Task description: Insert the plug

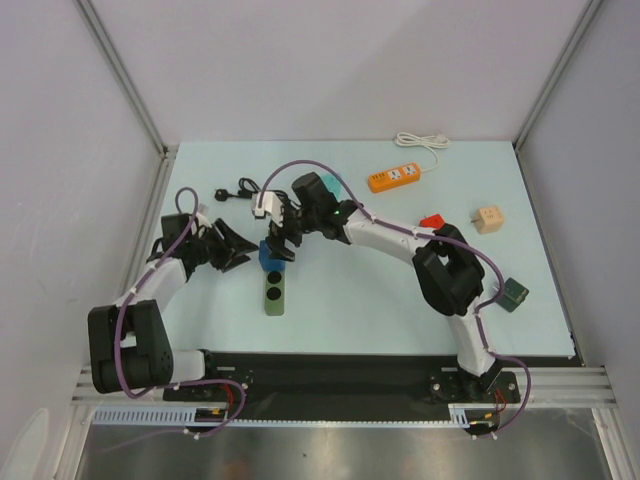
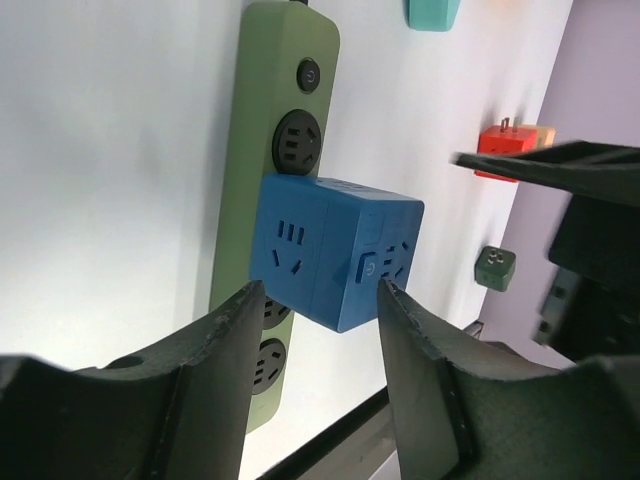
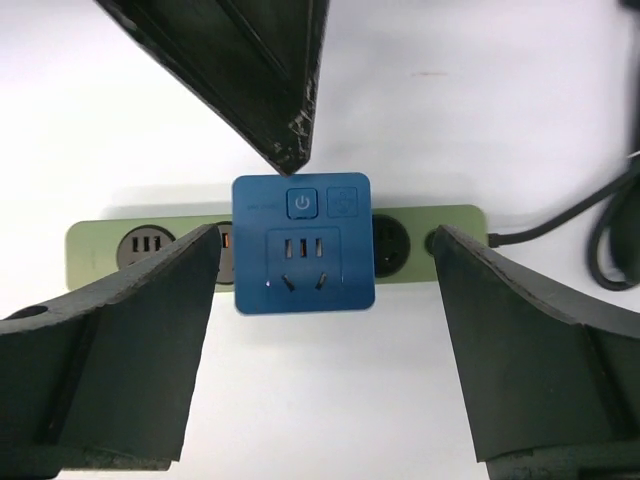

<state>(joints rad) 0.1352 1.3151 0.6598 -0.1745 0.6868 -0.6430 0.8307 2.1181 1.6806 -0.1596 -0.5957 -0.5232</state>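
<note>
The small black plug (image 1: 222, 195) lies on the table at the back left, with its thin cord looped (image 1: 246, 187) beside it. A green power strip (image 1: 275, 295) lies at the centre with a blue socket cube (image 1: 270, 256) sitting on it. My left gripper (image 1: 238, 250) is open just left of the cube; in the left wrist view (image 2: 318, 290) the cube (image 2: 335, 265) shows between its fingertips. My right gripper (image 1: 282, 245) is open above the cube. In the right wrist view (image 3: 325, 240) the cube (image 3: 303, 245) sits on the strip (image 3: 100, 245) between the wide-open fingers.
An orange power strip (image 1: 392, 177) with a white cord (image 1: 420, 140) lies at the back. A red block (image 1: 432, 222), a beige cube (image 1: 488, 219) and a dark green cube (image 1: 514, 294) sit at the right. A teal block (image 2: 433, 12) lies behind the arms.
</note>
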